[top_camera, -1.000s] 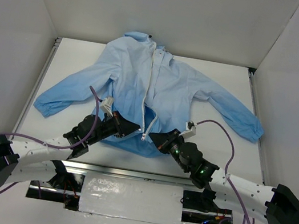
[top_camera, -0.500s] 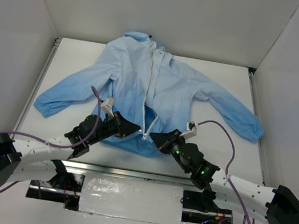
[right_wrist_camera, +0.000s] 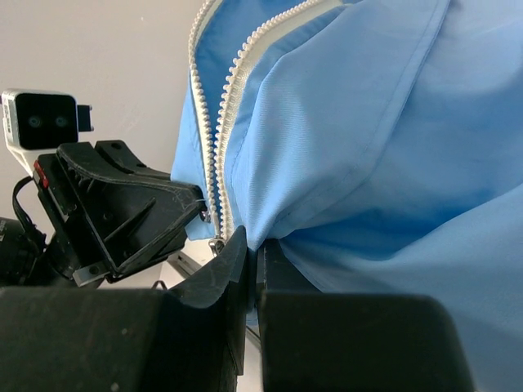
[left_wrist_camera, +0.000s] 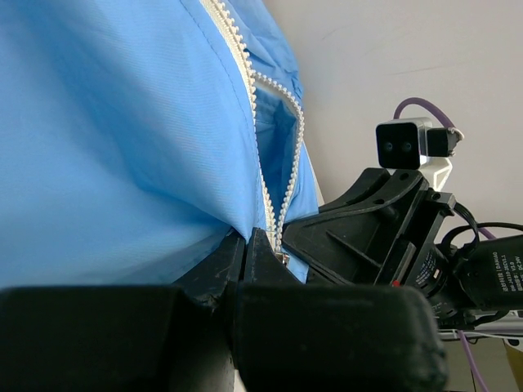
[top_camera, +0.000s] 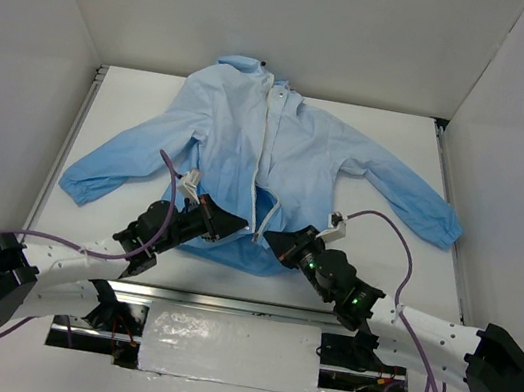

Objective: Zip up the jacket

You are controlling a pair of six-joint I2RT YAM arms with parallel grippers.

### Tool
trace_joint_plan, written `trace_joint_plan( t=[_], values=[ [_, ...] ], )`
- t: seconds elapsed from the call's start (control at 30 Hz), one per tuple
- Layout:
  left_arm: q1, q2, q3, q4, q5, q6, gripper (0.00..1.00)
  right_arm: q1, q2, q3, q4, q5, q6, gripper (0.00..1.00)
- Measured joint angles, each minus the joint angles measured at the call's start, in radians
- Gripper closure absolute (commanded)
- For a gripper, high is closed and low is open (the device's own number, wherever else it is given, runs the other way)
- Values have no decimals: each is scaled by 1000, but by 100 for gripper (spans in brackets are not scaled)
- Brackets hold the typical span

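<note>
At the near hem of the jacket, which lies flat on the table with its collar at the far side and its sleeves spread, your left gripper is pressed together on a pinch of blue cloth just left of the zip. Between the two grippers the slider appears to sit low, right by the hem. The teeth part just above it, so I judge that almost the whole run is yet to close. Just right of the zip, your right gripper is likewise clamped on cloth at the hem. To do this step well, hold the hem taut and level with one side so that both rows feed in straight. You will likely need the other gripper to let go and take the slider, then draw it toward the collar without bunching the cloth into folds. Count: one jacket, two sleeves, one zip with two rows of teeth, one slider, two grippers.
</note>
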Motion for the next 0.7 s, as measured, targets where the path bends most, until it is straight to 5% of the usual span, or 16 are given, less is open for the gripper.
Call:
trace_joint_plan(
  t=[0.7],
  values=[
    [0,2,0,-41,-17,-13,100,-11,14,3,3,-25,-3,100]
  ],
)
